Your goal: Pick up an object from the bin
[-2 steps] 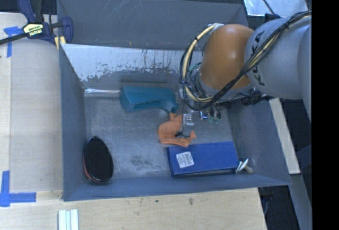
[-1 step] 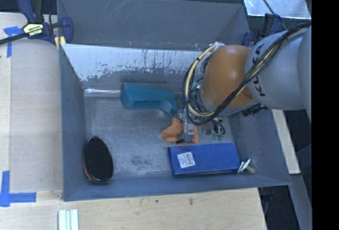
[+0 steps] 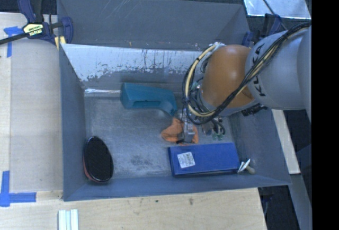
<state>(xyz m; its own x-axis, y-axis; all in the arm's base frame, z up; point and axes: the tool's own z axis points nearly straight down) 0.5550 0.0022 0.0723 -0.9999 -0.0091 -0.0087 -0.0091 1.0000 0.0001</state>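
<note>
Orange crumpled thing [image 3: 170,133] mid-bin w/ gripper [image 3: 186,131] at its view-right edge, grip state can't tell; blue box [image 3: 204,159] just beside, bin floor [image 3: 132,139] open view-left.

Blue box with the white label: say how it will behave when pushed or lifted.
The blue box has straight edges and square corners, so it is probably stiff. Lying flat on its broad face, it should slide rather than roll or tip. Its long side lies by the bin's near wall, likely blocking pushes that way.
</note>
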